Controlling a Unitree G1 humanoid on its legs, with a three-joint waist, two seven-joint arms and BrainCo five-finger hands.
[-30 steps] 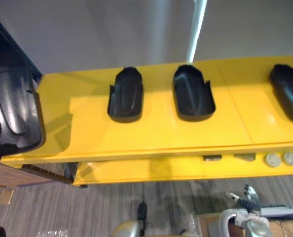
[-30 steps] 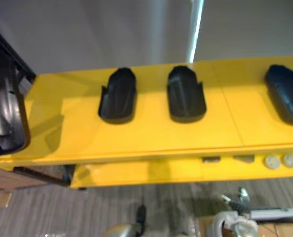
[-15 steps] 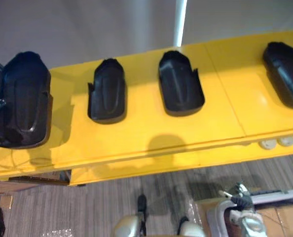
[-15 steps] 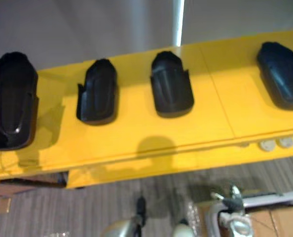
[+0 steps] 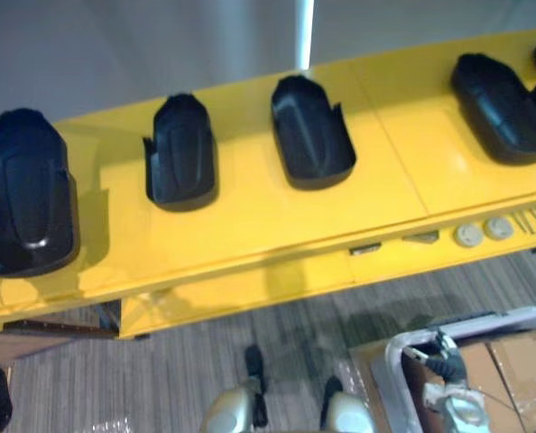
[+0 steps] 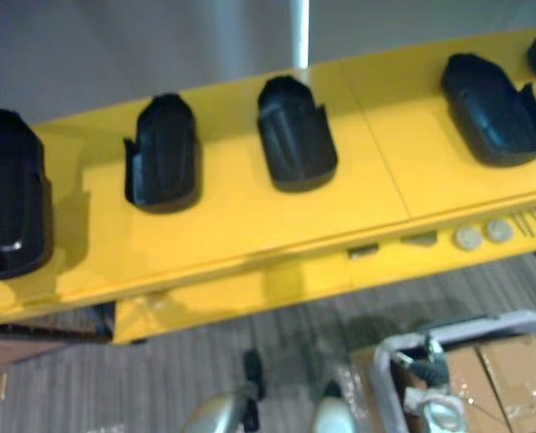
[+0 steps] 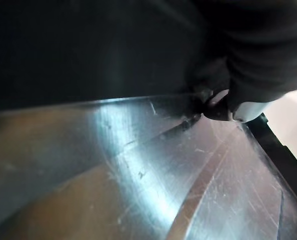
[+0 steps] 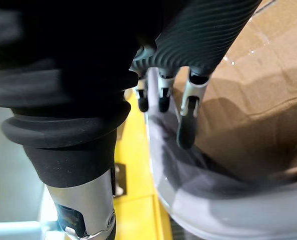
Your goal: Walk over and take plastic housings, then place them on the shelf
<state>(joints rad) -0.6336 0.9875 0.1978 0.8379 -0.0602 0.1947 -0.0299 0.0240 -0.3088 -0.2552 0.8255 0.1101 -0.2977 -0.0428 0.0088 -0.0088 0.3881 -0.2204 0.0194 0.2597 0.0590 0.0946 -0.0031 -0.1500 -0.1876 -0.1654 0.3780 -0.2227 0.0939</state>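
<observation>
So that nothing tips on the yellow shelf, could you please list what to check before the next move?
1. Leftmost housing seated flat on the shelf: cannot tell, its underside is hidden.
2. Left hand hold on it: ok, fingers closed on it.
3. Clear of the second housing: ok, a yellow gap shows between them.
4. Right hand free: ok, open and empty over the grey bin.
5. Room for more: ok, bare shelf between the third housing and fourth housing.
</observation>
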